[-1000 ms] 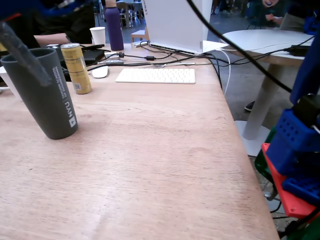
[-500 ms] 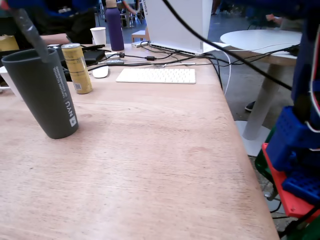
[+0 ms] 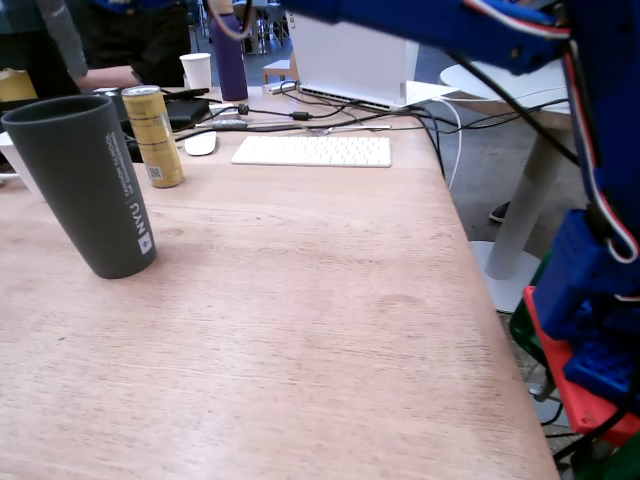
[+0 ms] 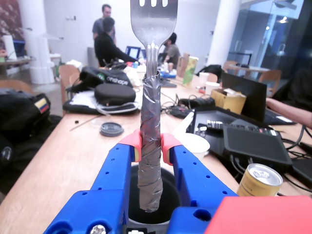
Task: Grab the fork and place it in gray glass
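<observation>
Wrist view: the pincer (image 4: 151,146) is clamped on the fork (image 4: 152,102) by its foil-wrapped handle, tines pointing up, handle end hanging over the open mouth of the gray glass (image 4: 170,192). Fixed view: the gray glass (image 3: 88,185) stands near the desk's (image 3: 300,300) left edge (nothing visible inside from this angle), the gold can (image 3: 156,135) just behind it toward the far edge. A white paper cup (image 3: 197,70) and a purple bottle (image 3: 229,58) sit at the far edge.
</observation>
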